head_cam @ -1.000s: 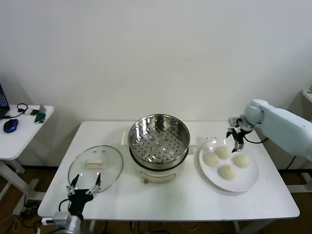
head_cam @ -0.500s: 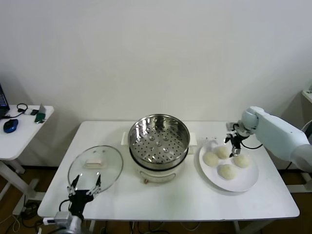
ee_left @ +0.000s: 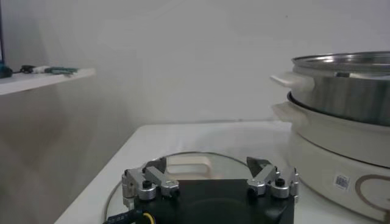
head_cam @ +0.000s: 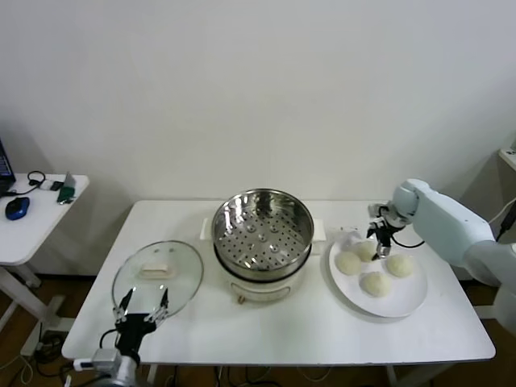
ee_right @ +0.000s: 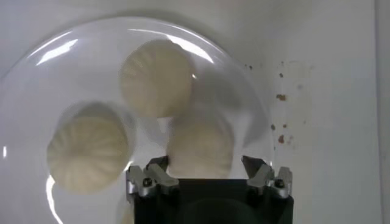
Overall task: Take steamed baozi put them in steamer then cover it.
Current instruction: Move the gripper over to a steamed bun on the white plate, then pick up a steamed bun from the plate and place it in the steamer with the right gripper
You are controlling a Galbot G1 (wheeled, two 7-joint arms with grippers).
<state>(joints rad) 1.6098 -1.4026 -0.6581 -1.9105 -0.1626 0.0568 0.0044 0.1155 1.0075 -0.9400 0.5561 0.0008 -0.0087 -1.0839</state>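
Note:
Four cream baozi lie on a white plate [head_cam: 403,305] at the right: far one [head_cam: 367,251], left one [head_cam: 348,263], right one [head_cam: 399,265], near one [head_cam: 376,283]. My right gripper [head_cam: 379,235] is open just above the far baozi; in the right wrist view that baozi [ee_right: 201,146] sits between the open fingers of the gripper [ee_right: 205,165], with two others [ee_right: 156,78] [ee_right: 86,153] beside it. The empty steel steamer [head_cam: 263,230] stands mid-table. The glass cover [head_cam: 157,276] lies flat at the left. My left gripper [head_cam: 140,305] is open by its near rim [ee_left: 207,165].
The steamer sits on a white cooker base [head_cam: 262,282], seen close in the left wrist view [ee_left: 341,167]. A side table [head_cam: 32,210] with a mouse and small items stands at the far left. The table's front edge [head_cam: 282,355] is near.
My right gripper has moved down to just over the far baozi. The left arm has not moved.

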